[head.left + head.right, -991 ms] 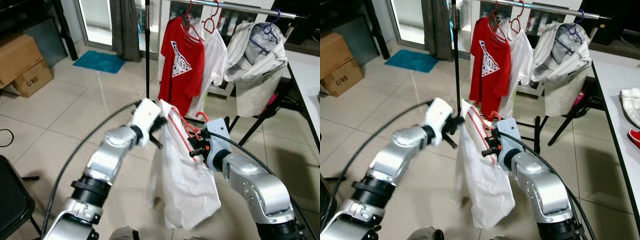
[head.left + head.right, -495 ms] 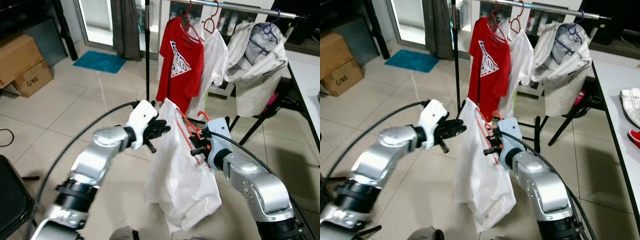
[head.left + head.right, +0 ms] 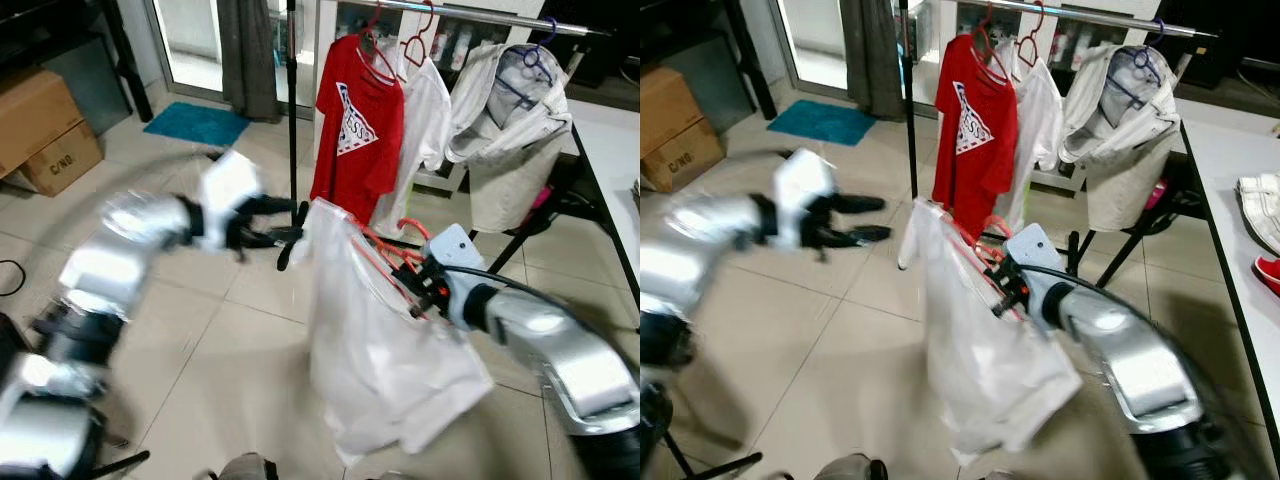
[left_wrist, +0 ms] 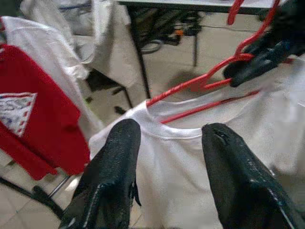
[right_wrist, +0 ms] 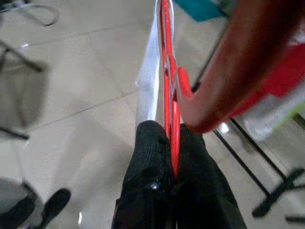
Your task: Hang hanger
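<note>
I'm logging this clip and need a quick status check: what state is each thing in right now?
Left hand: open, off the white shirt, holding nothing.
Right hand: shut on the red hanger.
Red hanger: held, tilted, not on the rail.
White shirt: draped on the red hanger, hanging loose.
Rail: carries a red T-shirt, a white top and a pale jacket, all hung.
</note>
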You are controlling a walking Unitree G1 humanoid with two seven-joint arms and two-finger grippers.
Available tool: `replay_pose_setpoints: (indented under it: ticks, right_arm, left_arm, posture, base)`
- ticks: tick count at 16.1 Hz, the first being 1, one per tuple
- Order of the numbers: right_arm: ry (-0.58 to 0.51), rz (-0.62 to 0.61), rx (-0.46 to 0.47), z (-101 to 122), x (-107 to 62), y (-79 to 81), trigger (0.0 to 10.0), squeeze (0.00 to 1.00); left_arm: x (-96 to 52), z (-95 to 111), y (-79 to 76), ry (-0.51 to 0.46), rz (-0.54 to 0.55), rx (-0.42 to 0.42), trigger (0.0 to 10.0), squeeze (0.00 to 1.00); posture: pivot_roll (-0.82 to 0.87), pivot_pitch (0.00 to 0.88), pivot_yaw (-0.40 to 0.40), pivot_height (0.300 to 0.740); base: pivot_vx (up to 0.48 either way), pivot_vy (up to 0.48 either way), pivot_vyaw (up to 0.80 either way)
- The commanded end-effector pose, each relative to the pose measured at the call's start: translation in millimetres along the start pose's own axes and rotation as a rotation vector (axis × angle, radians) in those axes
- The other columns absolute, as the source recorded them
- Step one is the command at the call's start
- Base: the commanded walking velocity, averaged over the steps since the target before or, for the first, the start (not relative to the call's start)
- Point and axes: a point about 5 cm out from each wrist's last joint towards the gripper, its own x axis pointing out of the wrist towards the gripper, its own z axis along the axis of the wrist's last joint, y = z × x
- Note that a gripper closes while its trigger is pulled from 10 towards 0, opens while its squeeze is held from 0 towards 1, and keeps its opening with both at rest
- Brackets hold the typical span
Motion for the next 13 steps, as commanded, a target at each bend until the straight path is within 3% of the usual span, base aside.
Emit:
replay_pose_setpoints:
  ticks: [1,2,3,7,11,13]
  right_arm:
    - [-0.056,0.047,-0.037,14.9,-1.7,4.8,10.0,0.0]
    - [-0.067,0.079,-0.057,20.0,-4.2,6.3,10.0,0.0]
    - [-0.076,0.123,-0.087,26.9,-6.0,10.9,10.0,0.0]
    - [-0.098,0.239,-0.134,40.1,-6.3,31.2,10.0,0.0]
    - [-0.094,0.296,-0.148,42.3,-5.8,40.6,10.0,0.0]
    - [-0.09,0.316,-0.155,43.7,-5.3,43.9,10.0,0.0]
  left_arm:
    - [-0.4,5.9,0.5,-0.017,-0.054,0.027,10.0,1.0]
    - [-3.4,8.8,3.9,-0.009,-0.11,0.043,10.0,1.0]
    - [-2.6,10.2,4.1,0.01,-0.202,0.072,10.0,0.0]
    - [15.8,16.3,-2.3,-0.004,-0.372,0.125,10.0,0.0]
    - [26.8,16.3,-4.3,0.022,-0.47,0.17,10.0,0.0]
    - [26.5,13.2,-4.4,0.059,-0.516,0.17,5.3,0.0]
  posture:
    - [-0.04,0.0,-0.006,0.74]
    - [-0.04,0.0,-0.002,0.74]
    - [-0.04,0.0,0.003,0.74]
    - [-0.05,0.0,0.012,0.74]
    - [-0.05,0.0,0.011,0.74]
    - [-0.04,0.0,0.011,0.74]
  base:
    - [0.0,0.0,0.0]
    - [0.0,0.0,0.0]
    - [0.0,0.0,0.0]
    - [0.0,0.0,0.0]
    - [0.0,0.0,0.0]
    - [0.0,0.0,0.0]
